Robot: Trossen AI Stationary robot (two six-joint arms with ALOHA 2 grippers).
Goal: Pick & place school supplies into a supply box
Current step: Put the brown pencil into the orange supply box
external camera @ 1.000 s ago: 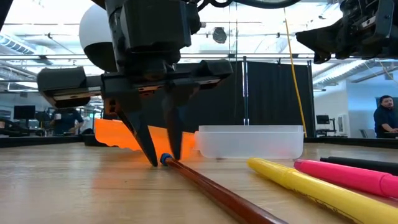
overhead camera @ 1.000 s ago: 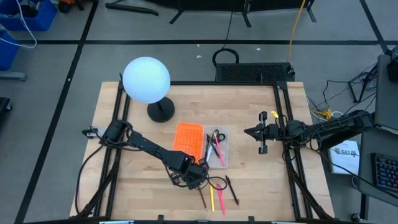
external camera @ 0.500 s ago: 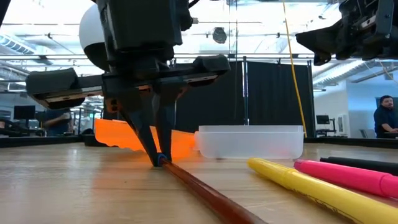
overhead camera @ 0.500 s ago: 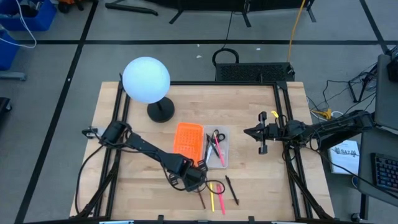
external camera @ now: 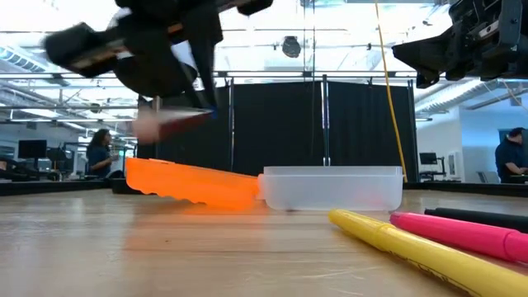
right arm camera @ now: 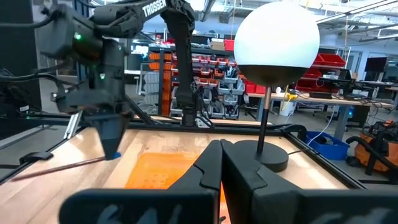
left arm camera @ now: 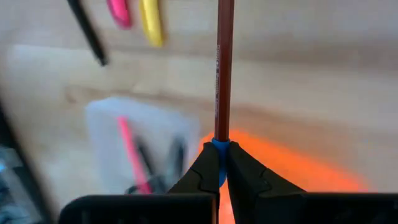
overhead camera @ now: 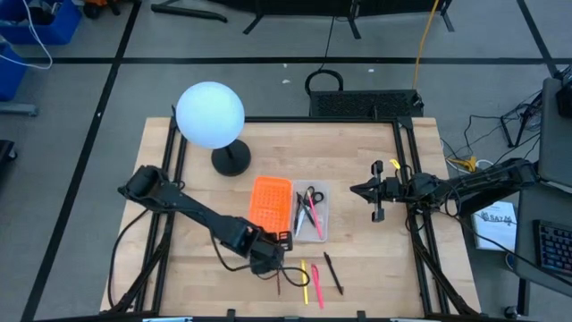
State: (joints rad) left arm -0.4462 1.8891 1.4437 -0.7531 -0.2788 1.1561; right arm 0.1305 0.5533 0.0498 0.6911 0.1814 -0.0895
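My left gripper (overhead camera: 265, 266) hovers above the table's near middle, shut on a dark brown pencil (left arm camera: 222, 68) with a blue end; it also shows in the low view (external camera: 188, 99). The clear supply box (overhead camera: 312, 213) lies flat beside its orange lid (overhead camera: 270, 199) and holds scissors and pens. A yellow pen (overhead camera: 304, 282), a pink pen (overhead camera: 315, 286) and a black pen (overhead camera: 333, 274) lie flat on the table near the box. My right gripper (overhead camera: 356, 190) waits shut, right of the box. My left gripper pinches the pencil's blue end (left arm camera: 219, 148) between its two fingertips. The fingers (right arm camera: 114, 144) come from above, pointing down, across the pencil. The pencil (right arm camera: 59, 167) is lifted clear and sticks out from the fingers roughly level, its free end a little lower.
A white globe lamp (overhead camera: 210, 114) on a black base (overhead camera: 231, 161) stands at the table's far left. Black rails run along the left and right table edges. Bare wood lies left of the orange lid and at the far right.
My left gripper shut its fingertips on the pencil's blue end, then rose and moved a little toward the table's left. The pencil, which lay on the table, now hangs clear of it. The other pens have stayed in place.
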